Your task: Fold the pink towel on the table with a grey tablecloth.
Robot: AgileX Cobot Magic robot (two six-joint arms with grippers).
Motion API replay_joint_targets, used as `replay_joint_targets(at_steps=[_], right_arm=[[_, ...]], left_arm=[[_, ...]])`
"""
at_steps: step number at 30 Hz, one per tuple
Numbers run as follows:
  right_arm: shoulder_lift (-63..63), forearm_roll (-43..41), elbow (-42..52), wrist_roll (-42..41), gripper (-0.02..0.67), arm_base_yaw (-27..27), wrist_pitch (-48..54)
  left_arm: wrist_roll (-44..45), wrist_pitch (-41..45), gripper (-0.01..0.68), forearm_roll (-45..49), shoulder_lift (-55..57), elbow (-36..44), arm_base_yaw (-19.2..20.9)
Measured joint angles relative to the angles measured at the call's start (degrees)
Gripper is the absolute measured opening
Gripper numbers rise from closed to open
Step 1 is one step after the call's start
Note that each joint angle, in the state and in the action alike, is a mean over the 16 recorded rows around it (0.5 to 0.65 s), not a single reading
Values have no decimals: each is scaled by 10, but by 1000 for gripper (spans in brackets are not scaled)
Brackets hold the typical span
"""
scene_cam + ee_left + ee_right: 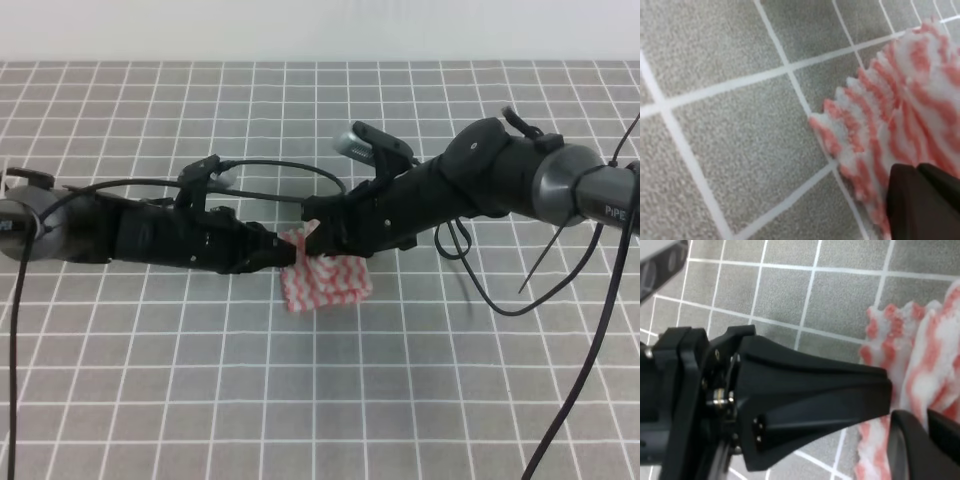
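Towel: your pink towel lies near the middle of the table with a grey tablecloth. It looks bunched into a small folded lump, with red and white wavy stripes.
Towel edge: in the left wrist view the pink towel shows a zigzag edge that rests on the grey cloth, across a white grid line.
Left gripper: your left gripper reaches in from the left and touches the towel's upper left corner. In the left wrist view its dark fingertip sits on the towel. You cannot tell if it pinches the cloth or not.
Right gripper: your right gripper comes in from the right and meets the same corner, tip to tip with the left one. In the right wrist view its dark fingertip is low at the right, over the towel. You cannot tell if it grips.
Other arm seen: the right wrist view also shows the left gripper as a big black wedge pointing at the towel.
Cables: black cables hang down at the right side.
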Motion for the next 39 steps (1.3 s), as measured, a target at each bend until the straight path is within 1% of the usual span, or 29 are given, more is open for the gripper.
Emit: replay_joint_targets(at_steps=[5, 8, 12, 21, 26, 29, 31, 35, 39], right_arm=[[1, -1, 0, 0, -6, 0, -1], [0, 0, 0, 0, 13, 0, 3], [1, 0, 0, 0, 61, 0, 9], [1, 8, -1, 0, 194, 0, 21], [1, 12, -8, 0, 231, -3, 30], [1, 8, -16, -1, 228, -8, 42], [1, 3, -22, -1, 208, -12, 55], [1, -18, -33, 2, 156, -22, 84], [1, -53, -42, 13, 94, -31, 111]], left_arm=[[0, 8, -3, -3, -8, 0, 10], [0, 12, -4, -4, -13, 0, 15], [0, 14, -4, -4, -18, 0, 20], [0, 17, -4, -7, -24, -2, 23], [0, 19, -3, -8, -29, -3, 23], [0, 21, -3, -9, -34, -3, 23], [-2, 24, -3, -9, -37, -4, 22], [-5, 29, -3, -8, -44, -4, 15], [-8, 29, -4, -5, -49, -4, -1]])
